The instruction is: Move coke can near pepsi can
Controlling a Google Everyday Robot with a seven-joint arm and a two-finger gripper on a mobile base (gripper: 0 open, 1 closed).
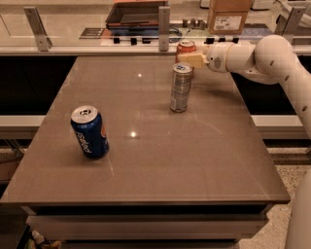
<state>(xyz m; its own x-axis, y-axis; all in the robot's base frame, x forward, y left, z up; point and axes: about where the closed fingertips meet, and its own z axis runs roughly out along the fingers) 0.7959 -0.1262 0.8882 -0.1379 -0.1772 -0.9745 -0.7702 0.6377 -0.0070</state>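
The orange-red coke can (185, 47) is at the far side of the table, partly hidden behind a slim silver-grey can (181, 87). My gripper (189, 57) reaches in from the right on a white arm (252, 56) and is shut on the coke can, with a cream finger (193, 60) across the can's front. The can's lower part is hidden, so I cannot tell whether it rests on the table. The dark blue pepsi can (89, 131) stands upright at the near left of the table, far from the gripper.
The brown table (194, 155) has its far edge against a counter with a rail (97, 48), metal brackets (164, 22), a dark tray (136, 12) and a cardboard box (228, 17). The silver-grey can stands just in front of the coke can.
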